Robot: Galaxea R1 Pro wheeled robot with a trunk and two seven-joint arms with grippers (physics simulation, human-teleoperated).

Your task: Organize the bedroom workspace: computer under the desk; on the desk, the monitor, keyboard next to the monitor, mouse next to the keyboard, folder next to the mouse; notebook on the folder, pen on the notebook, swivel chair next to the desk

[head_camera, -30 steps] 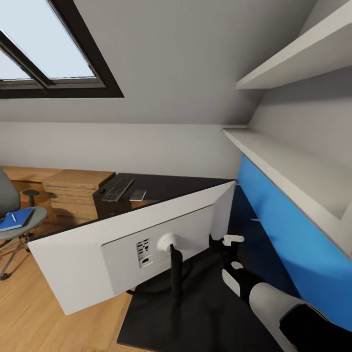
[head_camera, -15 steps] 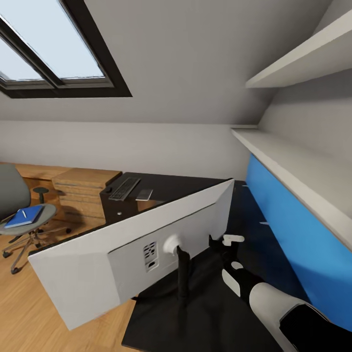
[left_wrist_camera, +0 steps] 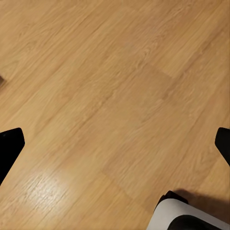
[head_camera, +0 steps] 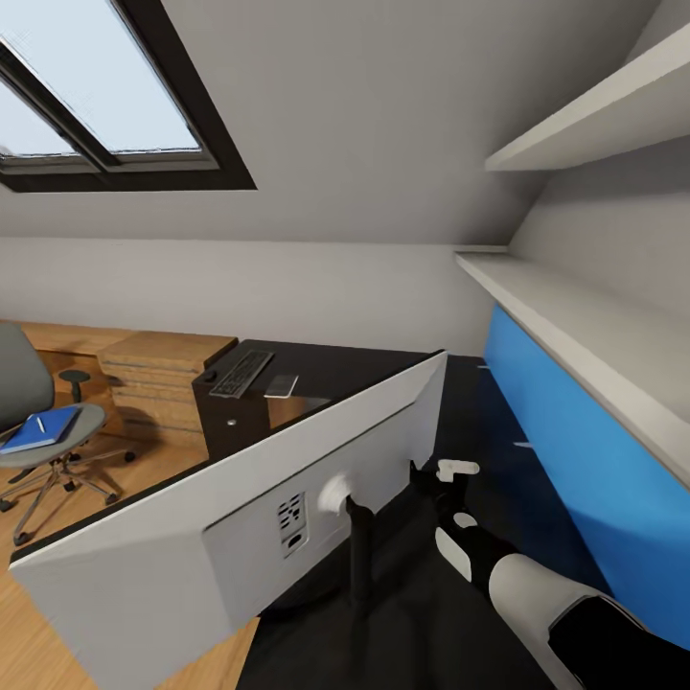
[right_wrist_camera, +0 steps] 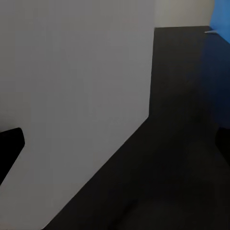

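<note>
Head view: monitor [head_camera: 240, 508], grey-white back toward camera, stands tilted on slim black stand on desk [head_camera: 460, 594], w/ blue back panel [head_camera: 575, 441] to the right. R gripper [head_camera: 443, 477] sits just beside monitor's right edge, near the back; fingers [head_camera: 458, 468] apart, nothing between them.

Far end of desk: keyboard [head_camera: 241, 373] w/ notebook [head_camera: 282, 385] just beside it; mouse [head_camera: 210, 377] at keyboard's left end. Wooden drawer chest [head_camera: 158, 383] beyond.

Left: chair [head_camera: 43, 431] on wood floor [head_camera: 86, 489], well apart from desk; folder [head_camera: 38, 428] flat on seat, pen [head_camera: 40, 423] on folder.

R wrist view: monitor back close, dark desk top beside.

L wrist view: L gripper over floor, tips [left_wrist_camera: 10, 148] spread wide, holding nothing.
</note>
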